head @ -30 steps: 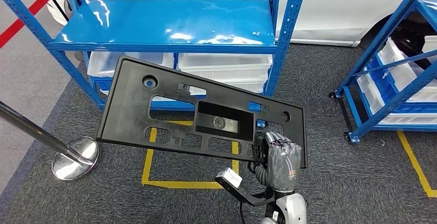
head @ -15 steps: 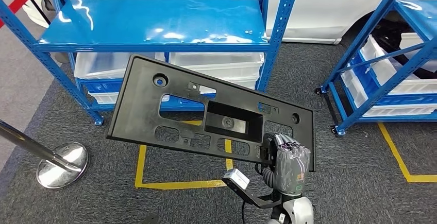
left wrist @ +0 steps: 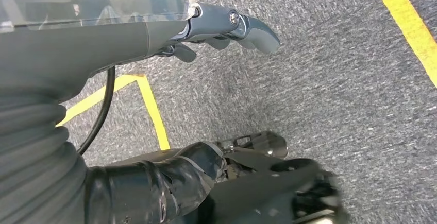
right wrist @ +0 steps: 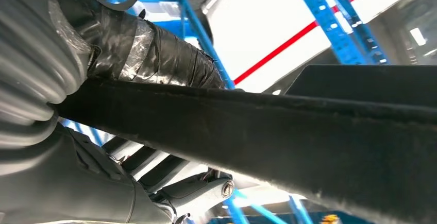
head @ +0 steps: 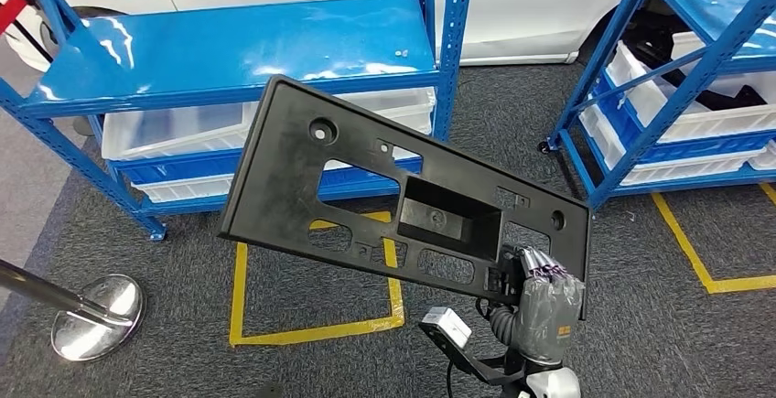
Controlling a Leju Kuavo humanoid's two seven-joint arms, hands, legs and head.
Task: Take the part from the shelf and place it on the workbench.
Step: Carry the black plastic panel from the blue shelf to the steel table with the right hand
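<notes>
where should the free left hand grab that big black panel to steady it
The black panel is held by the right hand at its lower right corner only, tilted. The left hand would probably best take the far lower-left edge, coming from below: it is long, flat and unsupported there.

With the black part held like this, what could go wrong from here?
1. The right hand holds the long black part only at one end, so the free end may sag or twist out of the grip.
2. The part's far end hangs close to the blue shelf; a turn might knock it against a post.
3. The part hides much of the floor ahead in the head view, and a stanchion base stands nearby.
</notes>
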